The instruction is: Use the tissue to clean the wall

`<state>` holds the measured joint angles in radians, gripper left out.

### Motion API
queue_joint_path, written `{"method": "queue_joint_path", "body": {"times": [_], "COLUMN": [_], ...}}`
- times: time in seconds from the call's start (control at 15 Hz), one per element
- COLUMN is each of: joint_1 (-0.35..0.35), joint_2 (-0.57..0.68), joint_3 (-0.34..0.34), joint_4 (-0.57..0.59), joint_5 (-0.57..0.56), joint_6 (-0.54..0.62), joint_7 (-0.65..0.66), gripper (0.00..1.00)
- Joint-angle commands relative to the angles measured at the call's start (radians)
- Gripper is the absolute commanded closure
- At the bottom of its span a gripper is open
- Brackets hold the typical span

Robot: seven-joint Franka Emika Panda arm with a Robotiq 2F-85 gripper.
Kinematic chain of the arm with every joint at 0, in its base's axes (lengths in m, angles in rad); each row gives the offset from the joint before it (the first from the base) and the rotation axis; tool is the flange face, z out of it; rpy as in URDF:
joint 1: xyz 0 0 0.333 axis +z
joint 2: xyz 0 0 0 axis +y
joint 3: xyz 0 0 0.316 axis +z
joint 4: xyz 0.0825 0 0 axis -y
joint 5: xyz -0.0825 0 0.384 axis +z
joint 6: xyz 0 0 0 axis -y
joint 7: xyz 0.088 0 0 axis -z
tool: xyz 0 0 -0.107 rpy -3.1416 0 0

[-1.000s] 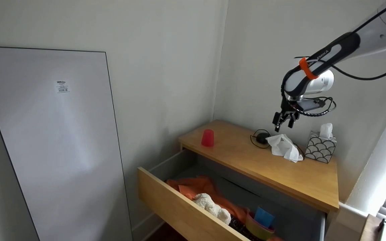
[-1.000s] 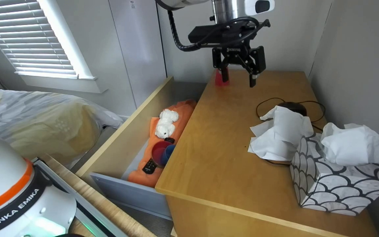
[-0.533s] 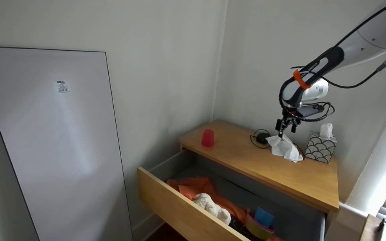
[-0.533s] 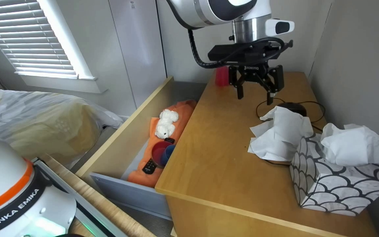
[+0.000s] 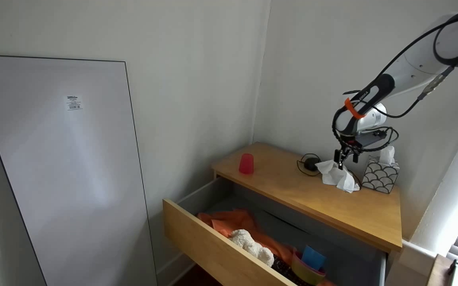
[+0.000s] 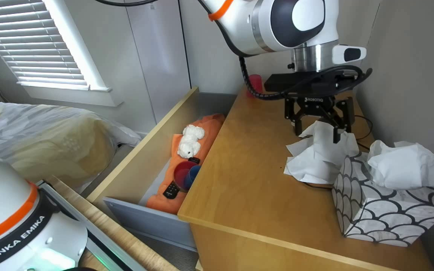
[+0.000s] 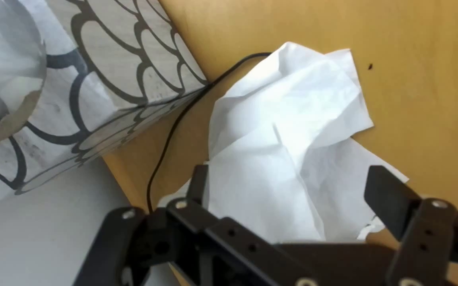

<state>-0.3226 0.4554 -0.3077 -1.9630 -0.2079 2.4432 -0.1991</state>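
White tissue [image 7: 280, 135] lies crumpled on the surface [image 6: 247, 162], the box [image 6: 398, 216] just beside it; spread fingers [image 7: 392, 202] hang over the tissue, and a cup [image 5: 246, 164] stands well apart from it.

"Where's it brightest?"

"In an exterior view, the white slatted window blind [image 6: 32, 47], well apart from the light-brown wooden dresser [image 6: 239, 180], glows."

"Shadows?"

"Soft, on the pale wall [image 5: 197, 107] beside the dresser; farther off, the tall flat grey panel [image 5: 82, 167] carries a streak of glare."

"And the wrist view?"

"The crumpled white paper tissue [image 7: 276, 131] on the dresser nearly washes out; the black two-fingered gripper [image 7: 292, 190] over the dresser looks dark, soft-edged."
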Motion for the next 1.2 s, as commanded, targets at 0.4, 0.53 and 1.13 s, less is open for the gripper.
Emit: {"method": "queue_joint_path", "body": {"times": [0.4, 0.53, 1.13], "joint_1": [-0.063, -0.072, -0.072], "joint_2": [0.147, 0.162, 0.156], "joint_3": [0.051, 0.066, 0.066], "joint_4": [0.110, 0.128, 0.167], "joint_5": [0.052, 0.080, 0.125], "joint_6": [0.031, 0.030, 0.000], "joint_7": [-0.017, -0.015, -0.001], "gripper": [0.26, 0.42, 1.00]}}
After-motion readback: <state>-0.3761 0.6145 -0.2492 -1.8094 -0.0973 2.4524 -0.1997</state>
